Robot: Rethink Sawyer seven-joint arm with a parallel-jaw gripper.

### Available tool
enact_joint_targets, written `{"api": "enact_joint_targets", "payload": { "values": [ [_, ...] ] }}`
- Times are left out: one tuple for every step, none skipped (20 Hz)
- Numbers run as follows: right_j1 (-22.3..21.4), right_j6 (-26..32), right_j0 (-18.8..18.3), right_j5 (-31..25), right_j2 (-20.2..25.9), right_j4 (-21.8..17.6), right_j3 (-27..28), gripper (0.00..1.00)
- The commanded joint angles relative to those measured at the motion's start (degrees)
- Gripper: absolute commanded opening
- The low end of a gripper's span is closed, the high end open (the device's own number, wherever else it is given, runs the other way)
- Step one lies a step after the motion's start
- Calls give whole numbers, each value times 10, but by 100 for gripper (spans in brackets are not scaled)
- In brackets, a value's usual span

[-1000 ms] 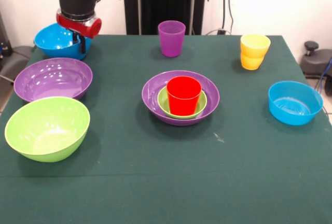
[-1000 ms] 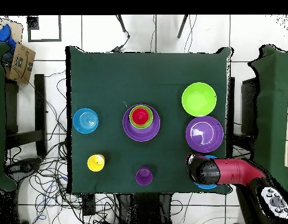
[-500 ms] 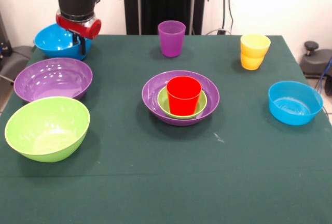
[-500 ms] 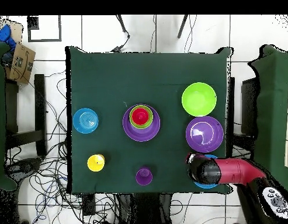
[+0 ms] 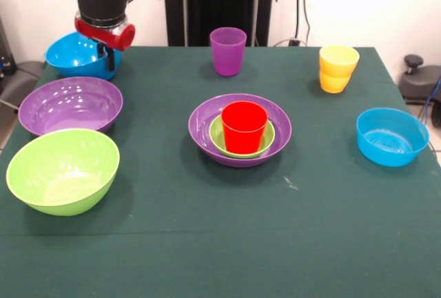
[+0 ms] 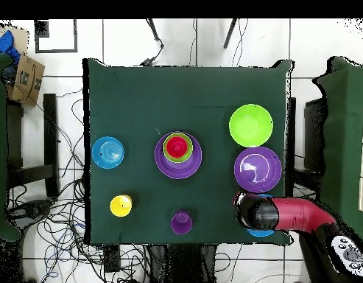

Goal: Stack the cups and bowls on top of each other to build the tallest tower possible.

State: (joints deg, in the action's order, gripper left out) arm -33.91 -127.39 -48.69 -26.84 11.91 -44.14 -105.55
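The large blue bowl [image 5: 77, 55], at the worktop [image 5: 207, 243] corner beside the large purple bowl [image 5: 69, 105], is judged light, rigid and slippery, best gripped across its thin rim, where the hand [image 5: 105, 55] reaches; whether it grips cannot be determined.

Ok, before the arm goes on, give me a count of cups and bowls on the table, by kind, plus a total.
Cups: 3, purple, red, yellow.
Large bowls: 4, blue, two purple, lime green.
Small bowls: 2, green, blue.
Total: 9.
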Motion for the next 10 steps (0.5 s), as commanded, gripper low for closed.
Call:
{"api": "enact_joint_targets", "payload": {
  "values": [
    [-9,96,41,-91,97,53,34,0],
    [-11,95,45,-99,100,57,37,0],
    [-14,93,49,-110,102,64,40,0],
    [-19,94,51,-124,106,73,42,0],
    [-26,91,56,-134,107,79,44,0],
    [-32,88,61,-144,108,86,46,0],
    [-34,92,62,-155,114,93,49,0],
    [-36,94,63,-162,118,97,53,0],
    [-38,96,65,-168,122,101,56,0],
    [-37,91,69,-175,122,107,62,0]
  ]
}}
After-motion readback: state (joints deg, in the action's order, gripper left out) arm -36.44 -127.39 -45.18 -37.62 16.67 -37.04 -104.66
